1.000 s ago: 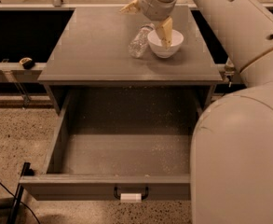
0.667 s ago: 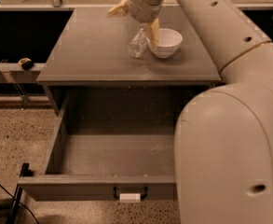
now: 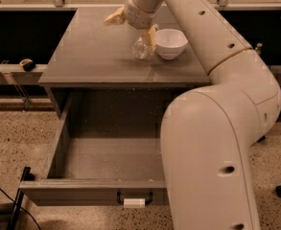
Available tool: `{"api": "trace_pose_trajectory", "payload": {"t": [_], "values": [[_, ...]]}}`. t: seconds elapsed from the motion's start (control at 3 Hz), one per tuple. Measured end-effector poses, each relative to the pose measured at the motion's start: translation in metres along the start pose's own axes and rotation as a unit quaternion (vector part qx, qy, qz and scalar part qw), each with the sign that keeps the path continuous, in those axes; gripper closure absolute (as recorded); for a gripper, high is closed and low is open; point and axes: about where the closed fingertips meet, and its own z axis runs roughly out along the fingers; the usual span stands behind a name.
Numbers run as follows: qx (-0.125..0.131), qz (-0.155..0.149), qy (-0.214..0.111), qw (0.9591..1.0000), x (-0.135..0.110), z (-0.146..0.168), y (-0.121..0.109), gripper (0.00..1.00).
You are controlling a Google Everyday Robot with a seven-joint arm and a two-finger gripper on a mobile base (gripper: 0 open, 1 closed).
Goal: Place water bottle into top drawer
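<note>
The small clear water bottle (image 3: 141, 47) lies on the grey cabinet top, just left of the white bowl (image 3: 170, 42). My gripper (image 3: 132, 27) hangs over the bottle with its yellowish fingers spread wide. One fingertip (image 3: 150, 35) is down between the bottle and the bowl. The other (image 3: 113, 17) points out to the left, clear of the bottle. The top drawer (image 3: 109, 158) is pulled out below the cabinet top and nothing lies in it. Its black handle with a white tag (image 3: 134, 202) faces the camera.
My large white arm (image 3: 212, 143) fills the right side and hides the drawer's right part. The cabinet top (image 3: 87, 51) is bare to the left of the bottle. A dark cable and a black stand (image 3: 16, 200) are on the speckled floor at lower left.
My gripper and arm have swung to the left over the cabinet top. The fingers now straddle the bottle's top. The bottle and bowl have stayed in place.
</note>
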Motion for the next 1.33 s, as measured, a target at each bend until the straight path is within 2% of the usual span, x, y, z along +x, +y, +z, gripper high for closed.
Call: {"api": "trace_pose_trajectory", "payload": {"t": [0.67, 1.33], "values": [[-0.012, -0.022, 0.003, 0.9997, 0.016, 0.027, 0.001, 0.00], [-0.037, -0.017, 0.037, 0.9985, 0.040, 0.043, 0.009, 0.00]]}}
